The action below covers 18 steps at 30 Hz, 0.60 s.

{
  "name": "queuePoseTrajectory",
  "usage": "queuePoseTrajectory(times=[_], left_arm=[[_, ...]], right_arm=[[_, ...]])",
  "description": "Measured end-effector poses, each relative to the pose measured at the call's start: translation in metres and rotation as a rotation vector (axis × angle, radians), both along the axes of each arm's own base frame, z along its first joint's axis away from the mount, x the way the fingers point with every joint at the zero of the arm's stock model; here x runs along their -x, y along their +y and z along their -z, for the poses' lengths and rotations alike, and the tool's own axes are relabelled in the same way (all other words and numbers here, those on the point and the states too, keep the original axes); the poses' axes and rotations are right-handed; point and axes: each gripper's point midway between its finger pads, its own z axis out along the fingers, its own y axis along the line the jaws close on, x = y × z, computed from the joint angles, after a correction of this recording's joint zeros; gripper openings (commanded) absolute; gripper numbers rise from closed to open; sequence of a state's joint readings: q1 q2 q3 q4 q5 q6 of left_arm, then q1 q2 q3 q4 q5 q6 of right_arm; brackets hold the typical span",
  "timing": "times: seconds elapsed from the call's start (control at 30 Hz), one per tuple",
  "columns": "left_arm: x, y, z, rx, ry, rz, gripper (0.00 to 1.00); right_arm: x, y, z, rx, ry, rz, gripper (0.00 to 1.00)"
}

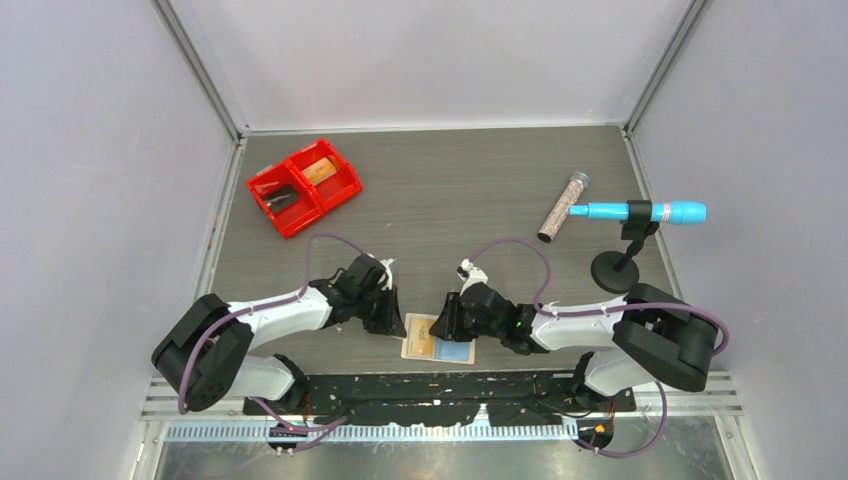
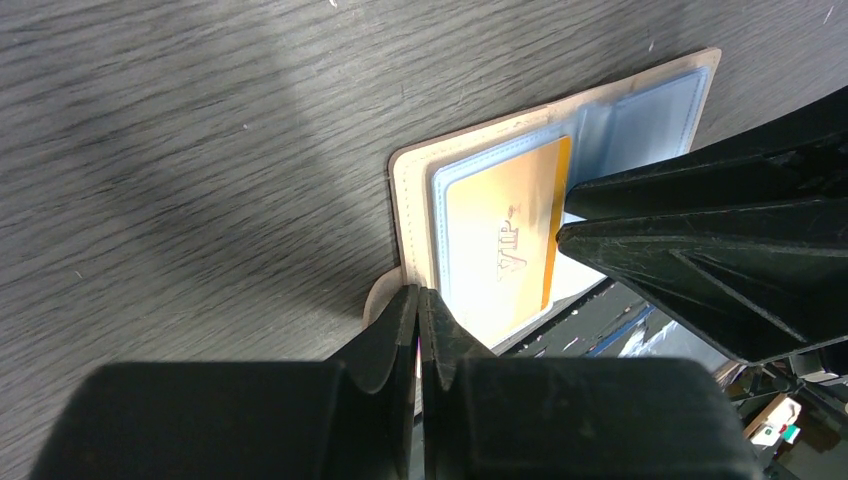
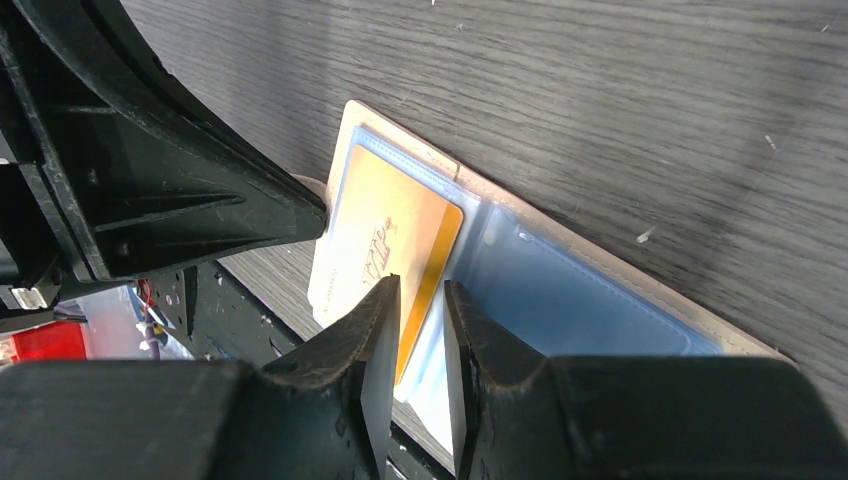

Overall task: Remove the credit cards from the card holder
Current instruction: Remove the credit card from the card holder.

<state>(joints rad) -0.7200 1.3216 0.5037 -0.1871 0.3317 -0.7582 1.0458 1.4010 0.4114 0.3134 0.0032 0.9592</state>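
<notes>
The tan card holder [image 1: 437,340] lies open and flat at the table's front edge, blue-grey panels up [image 2: 412,190] [image 3: 590,300]. A gold-orange card marked VIP [image 2: 505,240] [image 3: 385,235] sits in its left clear pocket. No dark grey card shows. My left gripper [image 1: 395,325] [image 2: 418,292] is shut, tips down on the holder's left border by the snap tab [image 2: 378,300]. My right gripper [image 1: 442,322] [image 3: 422,290] is open by a narrow gap, with the gold card's right edge between the jaws. The right pocket looks empty.
A red two-compartment bin [image 1: 303,187] with small items stands at the back left. A glitter tube [image 1: 563,207] and a blue pen-like tool [image 1: 640,211] on a black stand [image 1: 615,270] are at the right. The black mounting plate [image 1: 440,395] borders the holder's near side.
</notes>
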Motion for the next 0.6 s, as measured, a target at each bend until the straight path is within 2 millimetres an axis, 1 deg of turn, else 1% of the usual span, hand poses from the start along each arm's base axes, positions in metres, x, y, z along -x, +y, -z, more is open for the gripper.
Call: queuePoseTrajectory(times=[0.2,0.37,0.47,0.6], left_arm=[[0.0000,-0.0001,0.0004,0.002,0.001,-0.002,0.05],[0.0000,-0.0003,0.0003,0.003,0.003,-0.005,0.05],[0.0001,-0.0004,0.0003,0.004,0.007,-0.010,0.05],[0.0001,-0.0002,0.0010,0.006,0.011,-0.017,0.05]], right_arm=[[0.0002,0.0007,-0.0005,-0.006,0.008,0.006,0.34],[0.0006,0.0038,0.0000,-0.018,0.015,0.004,0.35],[0.0011,0.0069,0.0003,-0.030,0.021,-0.002,0.34],[0.0009,0.0080,0.0001,-0.036,0.022,-0.002,0.29]])
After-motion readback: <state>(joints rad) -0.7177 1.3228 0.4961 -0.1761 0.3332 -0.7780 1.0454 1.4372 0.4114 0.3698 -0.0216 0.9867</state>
